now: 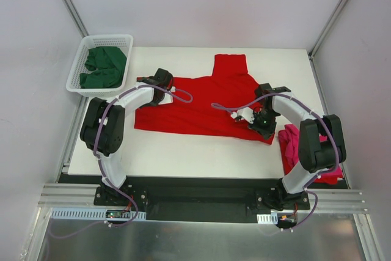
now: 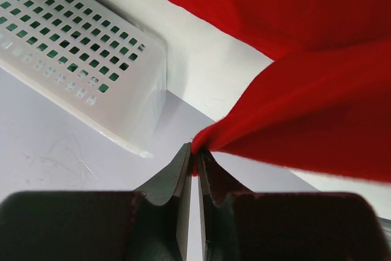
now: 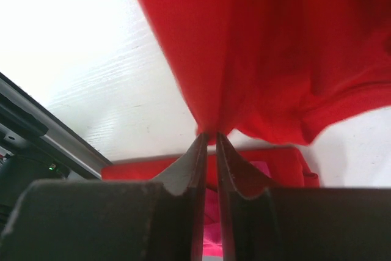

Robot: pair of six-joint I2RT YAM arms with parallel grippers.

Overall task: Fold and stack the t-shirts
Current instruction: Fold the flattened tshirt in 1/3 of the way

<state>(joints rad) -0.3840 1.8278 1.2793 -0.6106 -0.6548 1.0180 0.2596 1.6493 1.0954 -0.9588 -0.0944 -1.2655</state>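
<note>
Pale grey walls (image 1: 201, 4) close off a white tabletop (image 1: 183, 151), and the red t-shirt (image 1: 208, 102) spread across its middle is the biggest thing on it. The red t-shirt lies mostly flat, with one narrow part reaching toward the far wall.

Two black and white arms come in from the near edge. The left arm (image 1: 107, 126) curves in to the red t-shirt's left side and the right arm (image 1: 311, 139) bends in to its near right corner.

Off the red t-shirt's far left corner and apart from it sits a white lattice basket (image 1: 76, 68), hanging partly over the tabletop's edge. Dark green t-shirts (image 1: 105, 66) are heaped inside it. Just right of the red t-shirt's near right corner lies a crumpled magenta-pink t-shirt (image 1: 291, 145), partly hidden by the right arm.

The left jaws are pressed almost together on the red t-shirt's left edge. In the left wrist view the red t-shirt (image 2: 317, 108) is drawn into a bunched point at their tips, with the basket (image 2: 79, 47) beyond. The right jaws pinch the cloth the same way near the right corner. In the right wrist view the red t-shirt (image 3: 275, 47) narrows to a gathered point at their tips.
</note>
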